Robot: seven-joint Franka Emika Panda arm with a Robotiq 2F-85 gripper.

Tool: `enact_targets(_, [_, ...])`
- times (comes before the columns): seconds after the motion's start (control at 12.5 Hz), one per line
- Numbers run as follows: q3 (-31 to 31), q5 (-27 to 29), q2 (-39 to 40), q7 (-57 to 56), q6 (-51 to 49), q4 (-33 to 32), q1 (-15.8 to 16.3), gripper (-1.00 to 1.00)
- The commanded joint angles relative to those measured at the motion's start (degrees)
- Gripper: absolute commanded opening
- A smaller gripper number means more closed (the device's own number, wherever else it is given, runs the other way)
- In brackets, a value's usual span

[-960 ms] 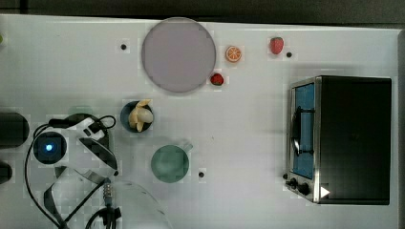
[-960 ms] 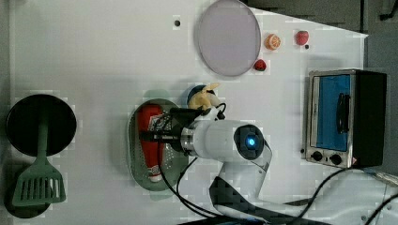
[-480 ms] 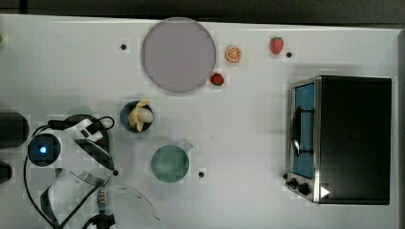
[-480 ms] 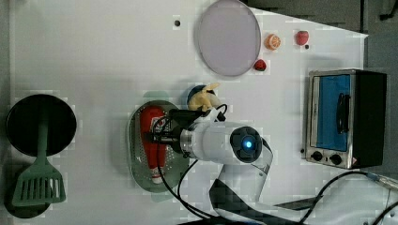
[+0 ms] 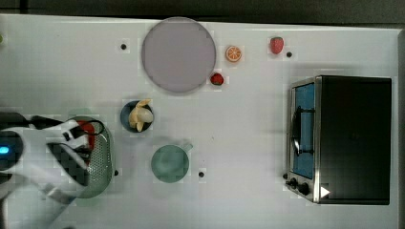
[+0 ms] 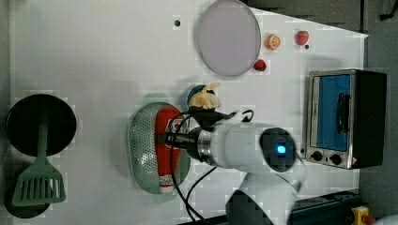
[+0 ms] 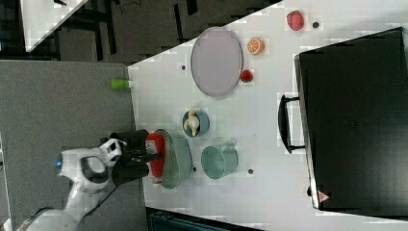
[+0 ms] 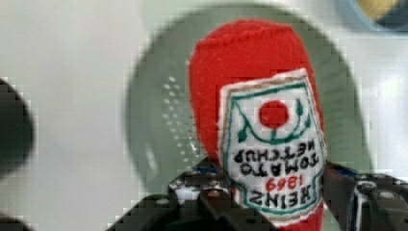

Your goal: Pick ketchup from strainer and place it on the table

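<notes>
1. Clearly, the gripper (image 8: 269,202) had its jaws closed on the ketchup (image 8: 260,120): in the wrist view one dark finger (image 8: 192,202) sat on each side of the bottle's lower body, pressed against the white label, with nothing else between them.

2. The ketchup (image 6: 168,145) hung in the gripper above the strainer (image 6: 141,150), as the left view showed, red body uppermost and white cap toward the left view's bottom. It had been raised off the strainer floor; it was still over the strainer.

3. In the right view the arm came in from the right view's left, and the gripper (image 7: 144,156) met the ketchup (image 7: 157,154) at the strainer (image 7: 180,159) edge.

4. Just beside the strainer stood a small blue bowl (image 5: 136,116) holding a banana, and a green cup (image 5: 169,163) stood near it on the top view's right.

5. Farther out on the table (image 5: 248,143) were a round grey plate (image 5: 178,54), an orange slice (image 5: 233,53), two strawberries and a toaster oven (image 5: 341,138).

6. By my reading, the grasp was done and the lift begun; the carry and the setting down on bare tabletop were left. Open white surface lay around the strainer, so a short move should have been enough.
</notes>
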Motion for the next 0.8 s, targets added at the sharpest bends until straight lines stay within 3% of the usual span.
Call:
enact_targets(0.08, [0.47, 3.7, -6.01, -0.96, -8.68, 7.72, -3.14, 0.16])
enact_targets(0.48, [-4.69, 6.92, -6.66, -12.14, -27.0, 20.34, -8.31, 0.16])
enact_targets(0.8, [-13.16, 6.3, -6.66, -31.19, -27.94, 21.92, -11.78, 0.16])
